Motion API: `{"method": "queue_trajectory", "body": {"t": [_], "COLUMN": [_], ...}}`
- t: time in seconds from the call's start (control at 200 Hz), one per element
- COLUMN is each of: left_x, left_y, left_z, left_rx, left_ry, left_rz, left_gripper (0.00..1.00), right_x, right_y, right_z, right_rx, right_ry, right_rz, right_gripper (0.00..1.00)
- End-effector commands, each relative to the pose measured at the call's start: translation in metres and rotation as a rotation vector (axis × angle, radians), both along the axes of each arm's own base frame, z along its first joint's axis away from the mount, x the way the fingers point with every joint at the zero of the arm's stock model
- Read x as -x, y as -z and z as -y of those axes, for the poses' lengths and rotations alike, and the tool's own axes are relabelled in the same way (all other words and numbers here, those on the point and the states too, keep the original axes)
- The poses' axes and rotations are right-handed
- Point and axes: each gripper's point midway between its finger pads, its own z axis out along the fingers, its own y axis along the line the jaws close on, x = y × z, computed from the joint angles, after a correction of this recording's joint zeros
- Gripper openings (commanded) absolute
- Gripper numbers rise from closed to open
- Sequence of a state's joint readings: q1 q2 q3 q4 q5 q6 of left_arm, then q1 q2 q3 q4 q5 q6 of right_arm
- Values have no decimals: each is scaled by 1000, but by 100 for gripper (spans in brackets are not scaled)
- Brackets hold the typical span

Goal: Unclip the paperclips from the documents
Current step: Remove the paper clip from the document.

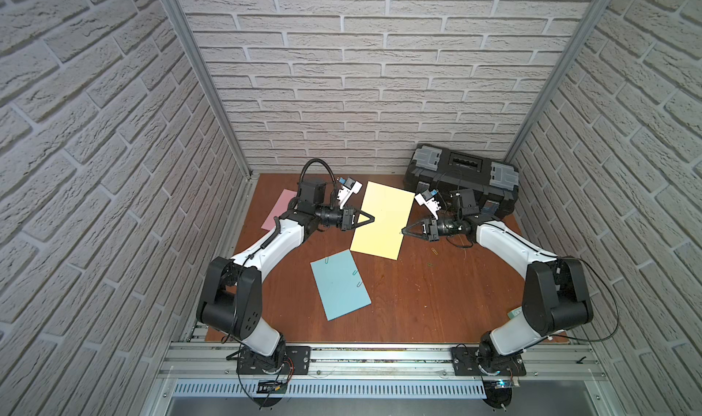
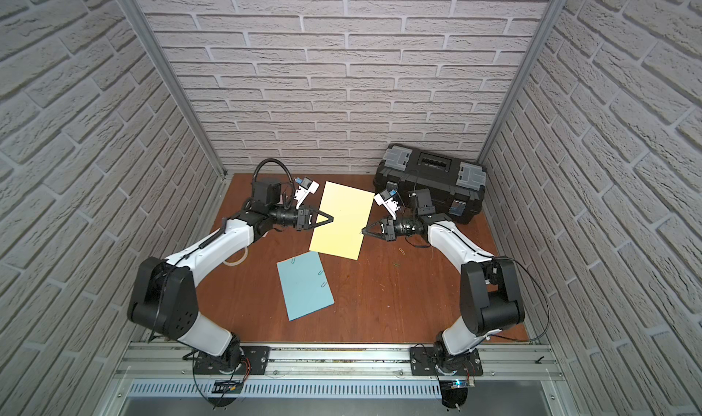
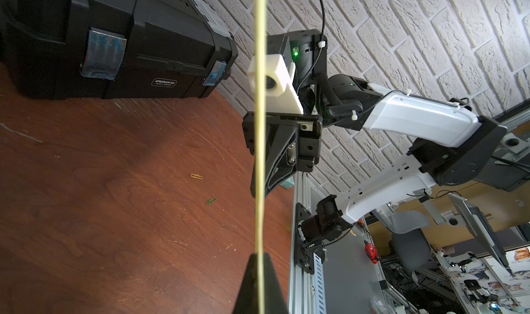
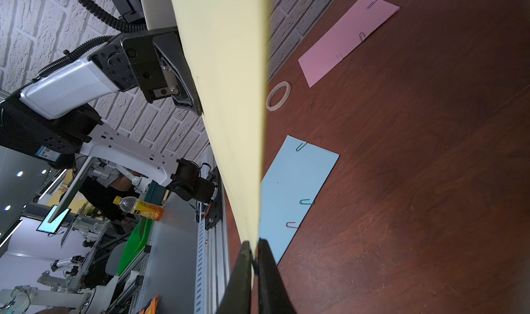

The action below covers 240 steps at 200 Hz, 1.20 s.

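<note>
Beneath the left gripper (image 1: pixel 373 218) and right gripper (image 1: pixel 403 231): brown table (image 1: pixel 418 311). Behind the right gripper, black toolbox (image 1: pixel 463 174). Between the two, yellow sheet (image 1: pixel 381 220) held clear of the table, each gripper pinched tight on an opposite long edge. Below the span, toward the arm bases, blue sheet (image 1: pixel 340 288) lies flat, three clips (image 4: pixel 306 202) on its edges. Behind the left gripper, pink sheet (image 1: pixel 279 207), flat, three clips too. Under the right gripper, two loose clips (image 3: pixel 196 176) on bare wood.
</note>
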State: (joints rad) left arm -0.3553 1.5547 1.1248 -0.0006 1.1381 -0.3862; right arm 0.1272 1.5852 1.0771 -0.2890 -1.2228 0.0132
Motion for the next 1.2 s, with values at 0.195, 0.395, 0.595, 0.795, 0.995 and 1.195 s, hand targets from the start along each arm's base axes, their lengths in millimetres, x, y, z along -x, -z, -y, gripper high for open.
{"method": "queue_trajectory", "body": {"t": [0.195, 0.395, 0.595, 0.795, 0.995, 1.195], "left_x": [1, 1, 1, 2, 3, 2], "left_y": [-26, -26, -25, -25, -25, -26], "left_z": [-5, -5, -4, -6, -6, -3], "left_rx": [25, 26, 26, 22, 22, 31], "left_ry": [3, 4, 5, 1, 2, 9], "left_rz": [97, 95, 92, 94, 93, 90], "left_gripper": [0, 0, 0, 0, 0, 0], "right_x": [-7, -6, -7, -9, -7, -4], "right_y": [-7, -10, -10, -4, -8, -10], "right_z": [4, 3, 3, 6, 4, -3], "right_rx": [4, -5, -7, 20, -2, -10], "right_ry": [11, 6, 10, 32, 19, -7], "right_rz": [34, 37, 42, 35, 43, 48], "right_gripper": [8, 4, 3, 3, 3, 3]}}
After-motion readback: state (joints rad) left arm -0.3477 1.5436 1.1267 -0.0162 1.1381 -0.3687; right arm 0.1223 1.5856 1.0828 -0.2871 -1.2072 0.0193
